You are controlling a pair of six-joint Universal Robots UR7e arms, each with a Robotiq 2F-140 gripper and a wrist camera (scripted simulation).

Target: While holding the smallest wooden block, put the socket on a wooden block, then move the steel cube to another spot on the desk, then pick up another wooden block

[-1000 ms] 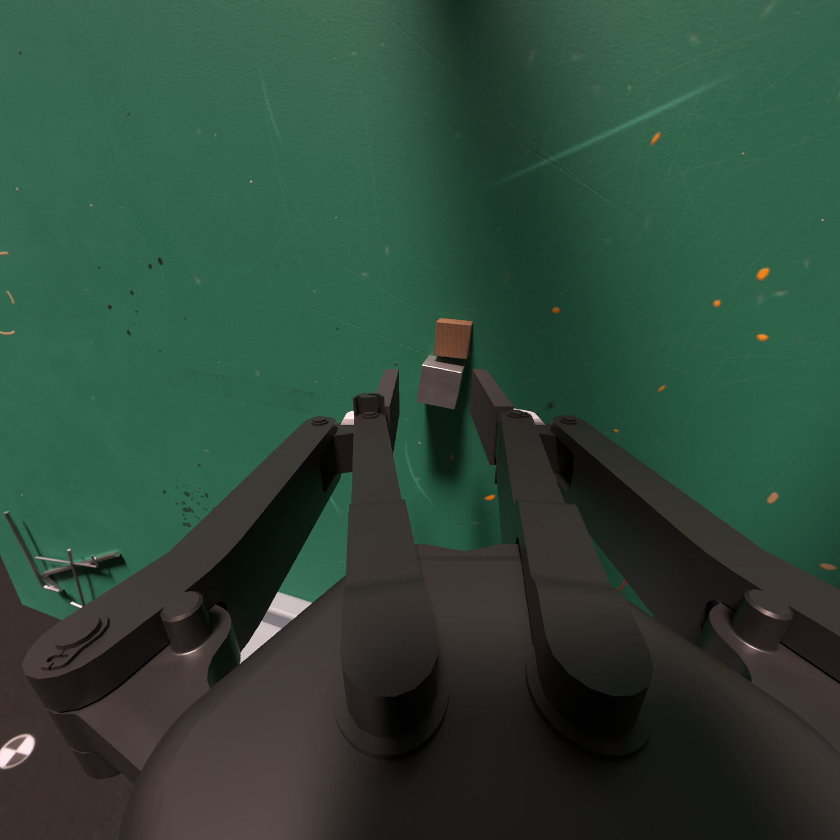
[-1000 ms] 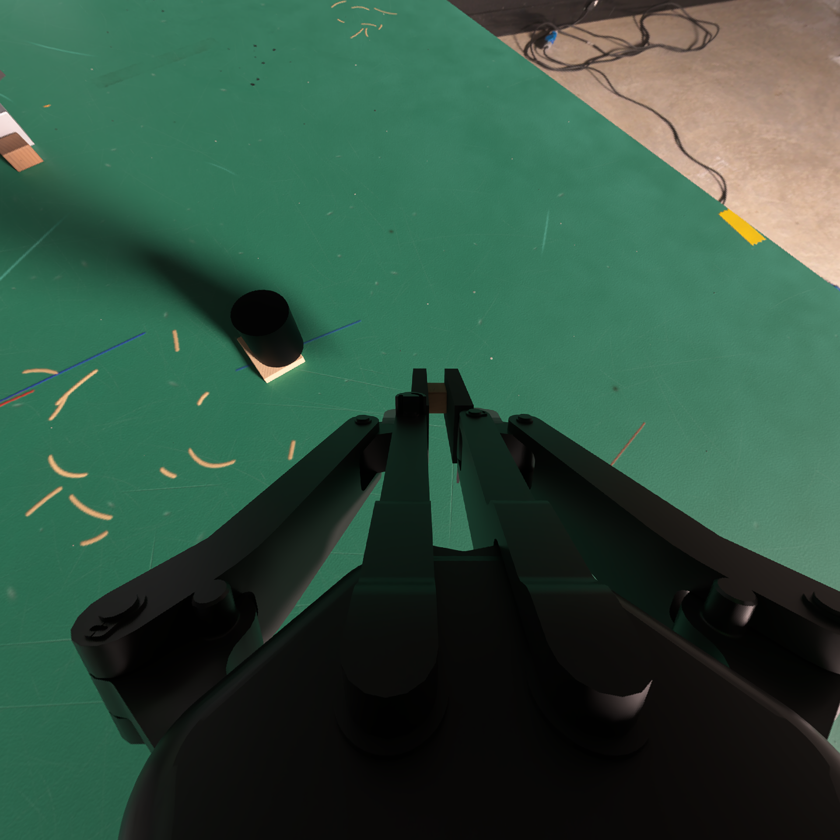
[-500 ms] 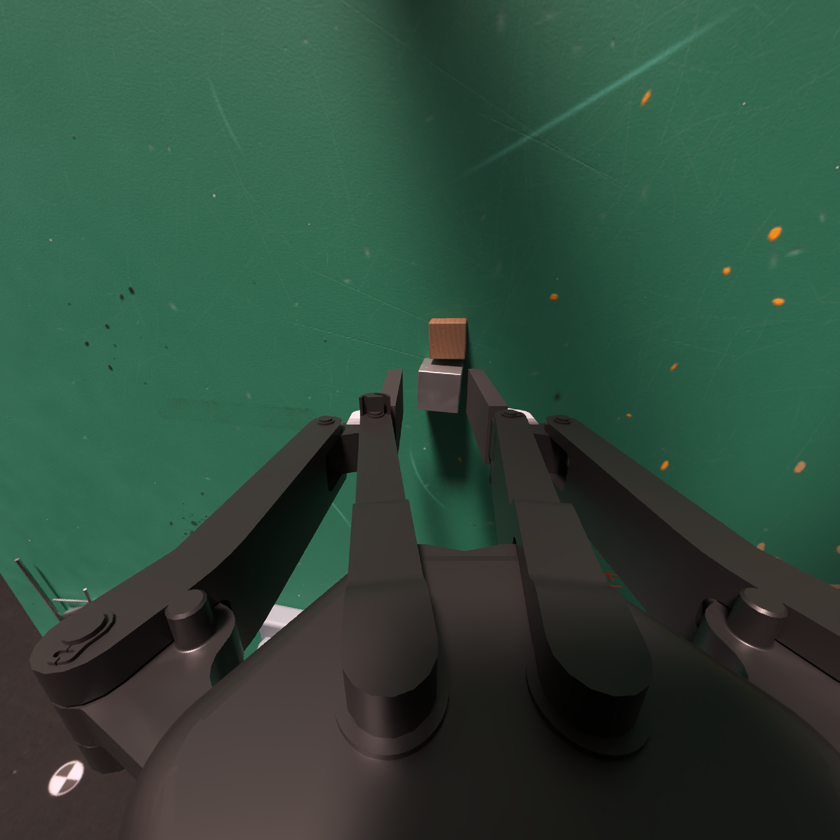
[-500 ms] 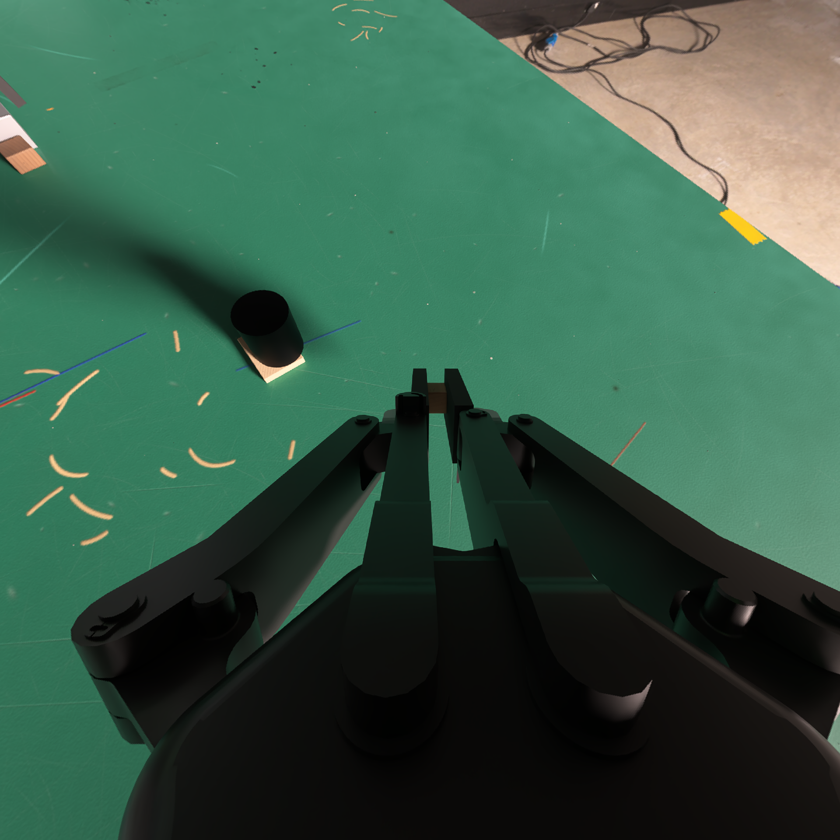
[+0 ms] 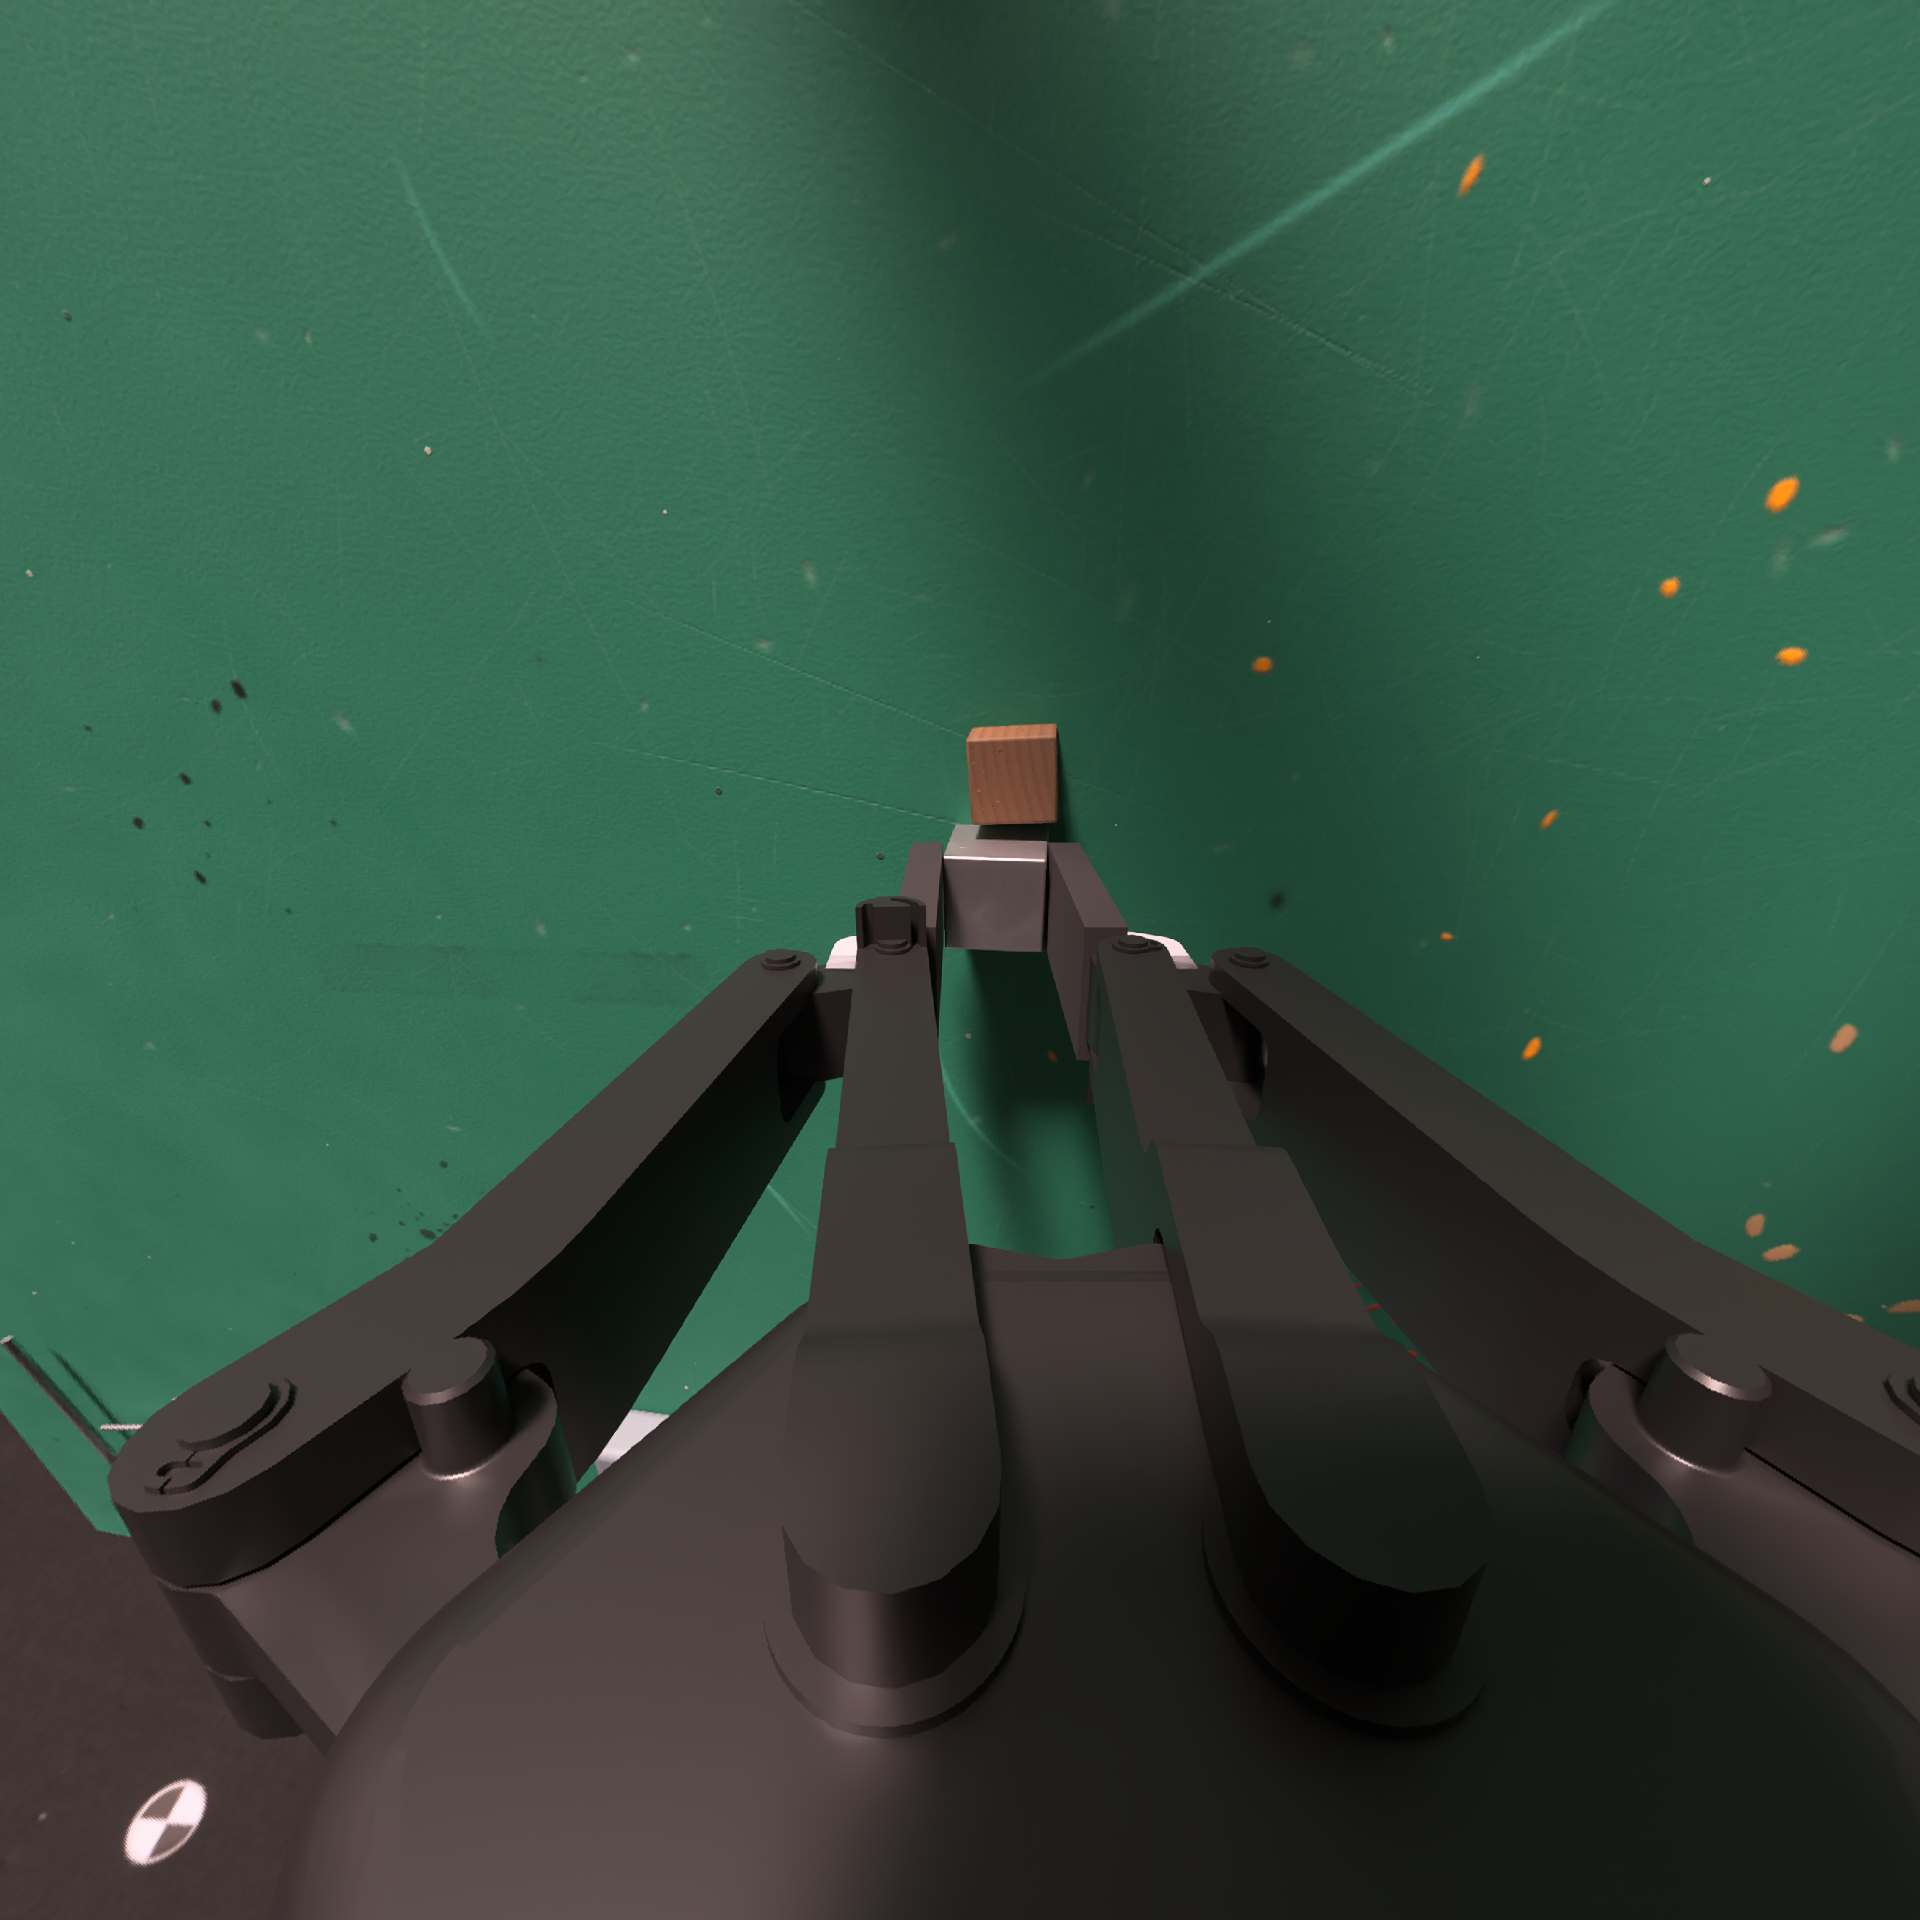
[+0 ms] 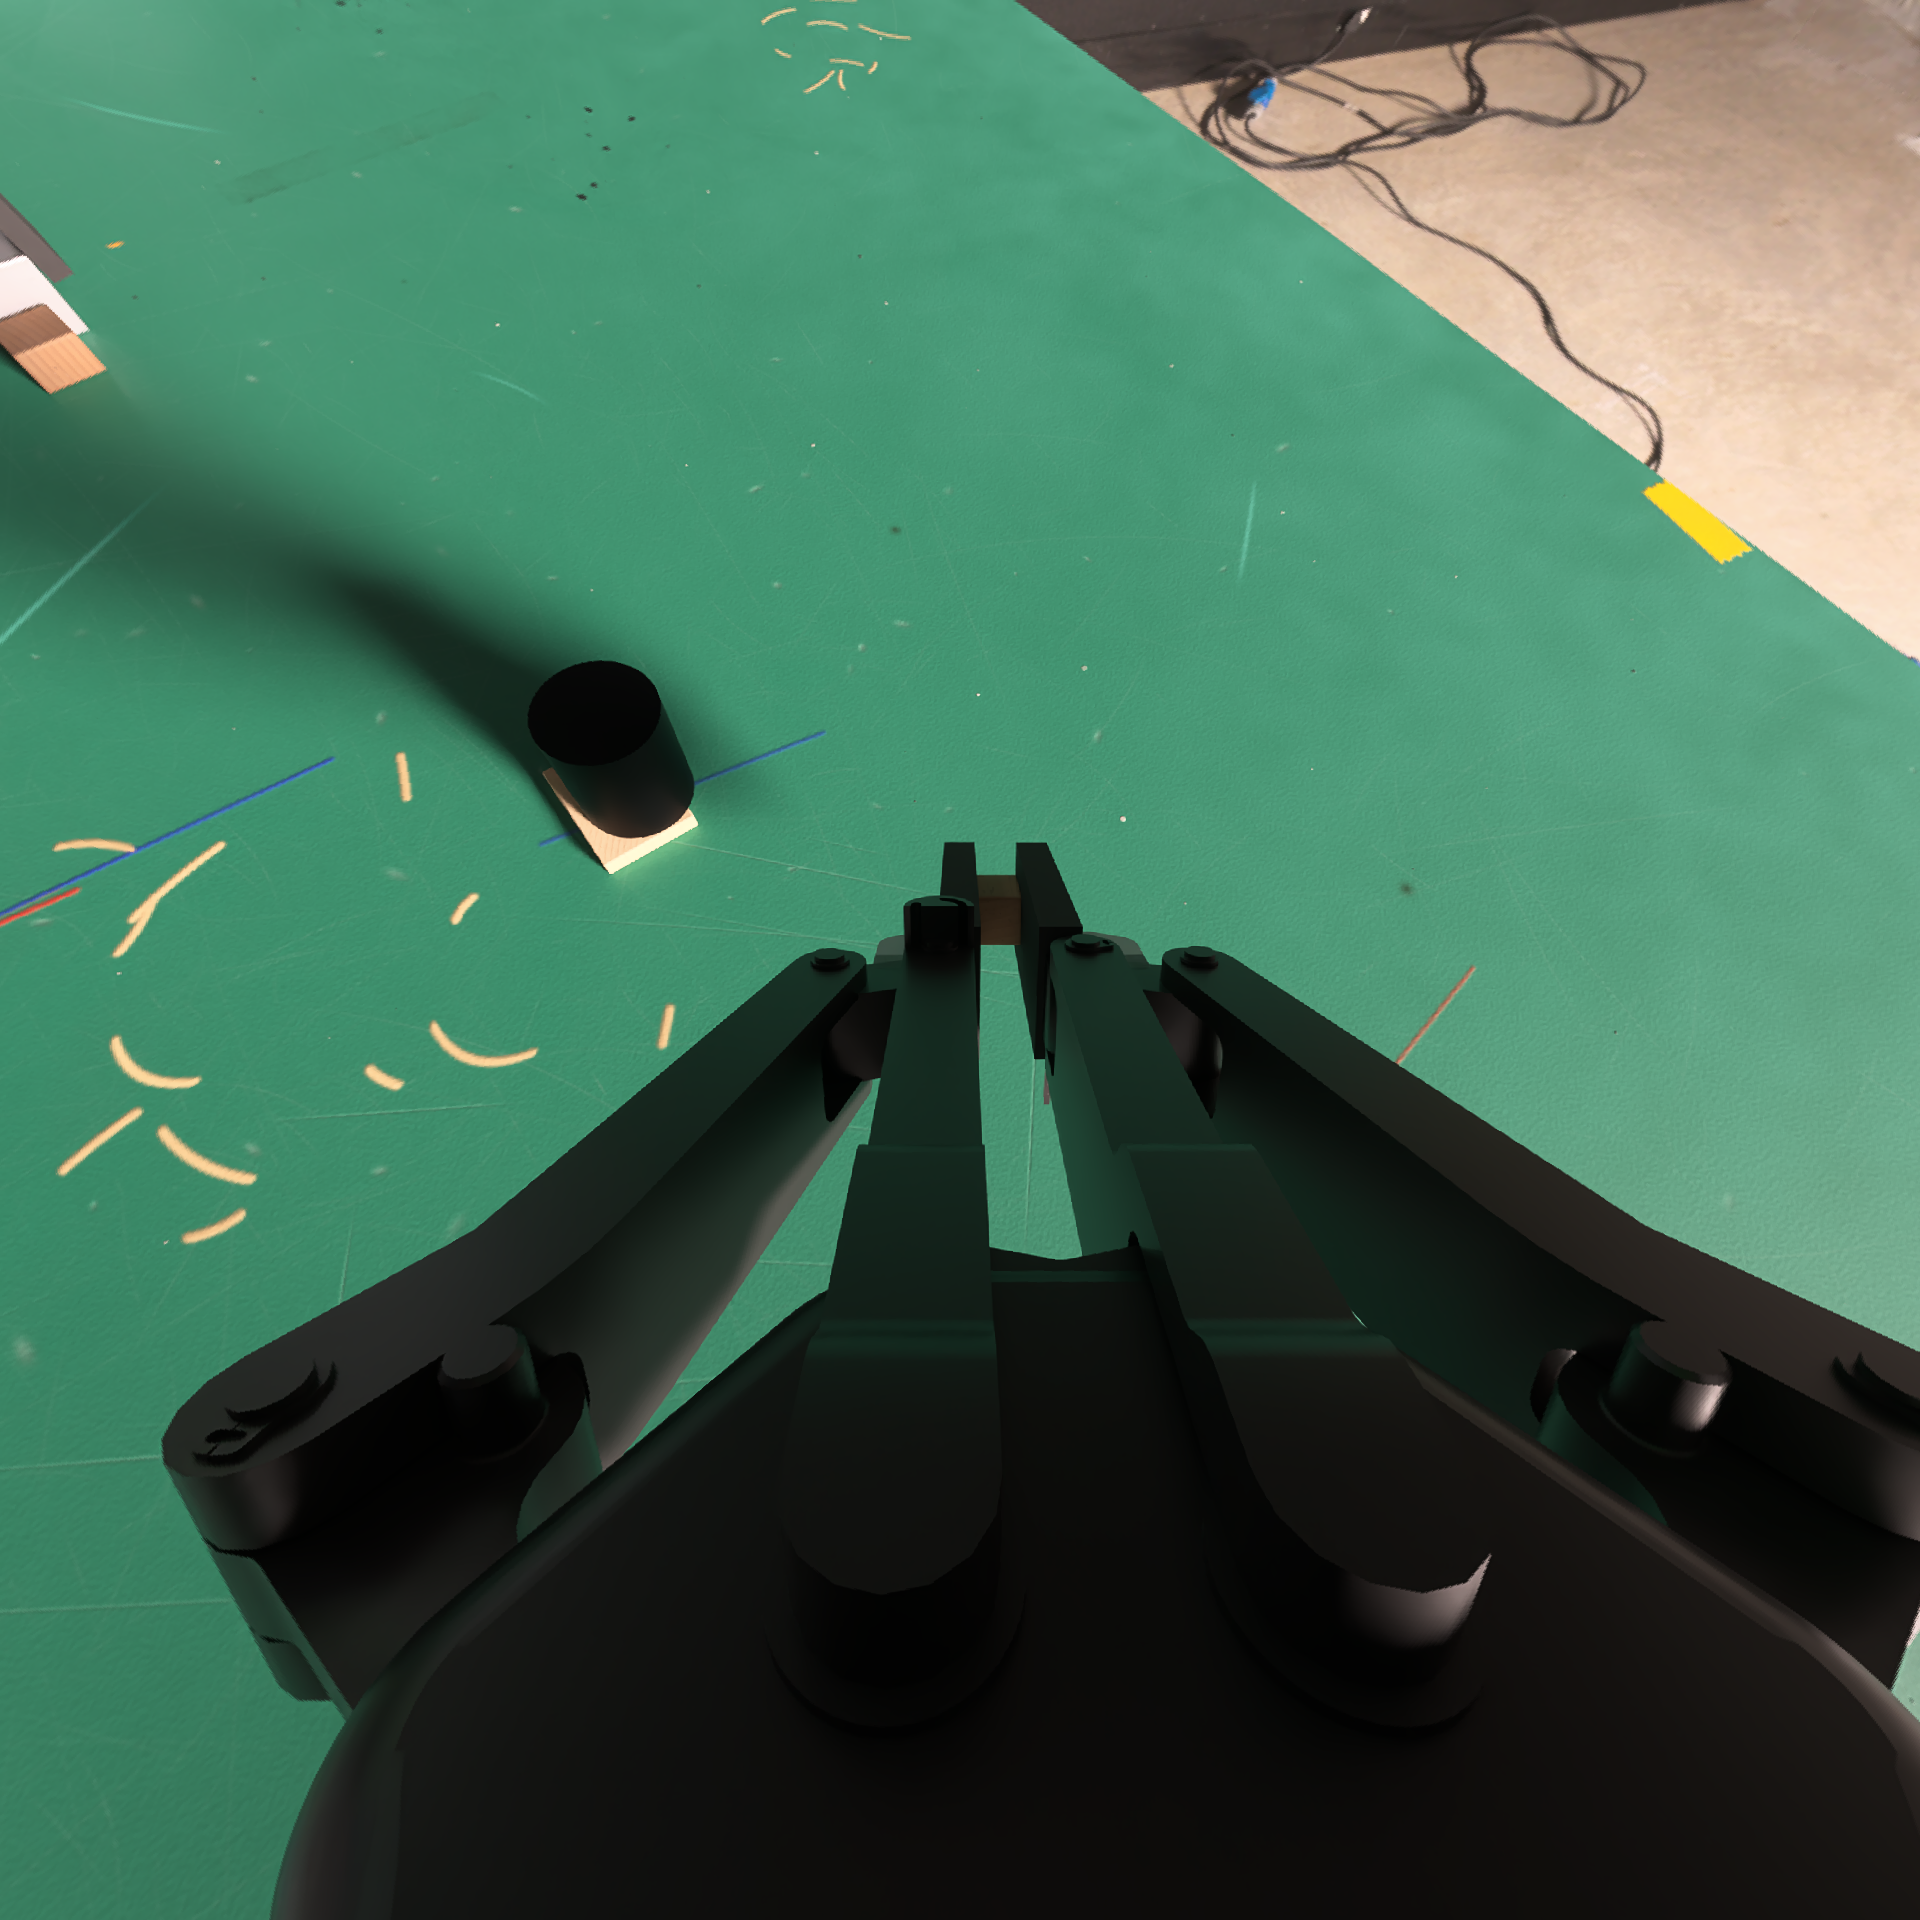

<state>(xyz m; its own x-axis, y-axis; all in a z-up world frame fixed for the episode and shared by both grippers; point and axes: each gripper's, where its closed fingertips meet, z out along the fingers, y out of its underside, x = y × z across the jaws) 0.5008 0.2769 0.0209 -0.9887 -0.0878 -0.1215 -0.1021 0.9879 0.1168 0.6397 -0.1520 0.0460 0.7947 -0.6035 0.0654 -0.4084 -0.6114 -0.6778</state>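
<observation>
In the left wrist view the grey steel cube (image 5: 994, 899) sits on the green desk (image 5: 520, 520). My left gripper (image 5: 994, 883) has a finger against each side of it and is shut on it. A brown wooden block (image 5: 1011, 774) stands just beyond the cube, touching or nearly touching it. In the right wrist view my right gripper (image 6: 997, 873) is shut on the smallest wooden block (image 6: 1000, 912) and holds it above the desk. The black socket (image 6: 608, 743) stands on a pale flat wooden block (image 6: 636, 840) to its left. The brown block (image 6: 52, 358) shows at the left edge.
The desk's right edge runs diagonally in the right wrist view, with bare floor, black cables (image 6: 1455, 156) and a yellow tape strip (image 6: 1696, 523) beyond. A black surface with a round marker (image 5: 161, 1834) lies at the lower left of the left wrist view.
My left gripper has turned a little clockwise at the steel cube and its fingers have closed from a wider gap onto the cube's sides. The right gripper and its block have not moved.
</observation>
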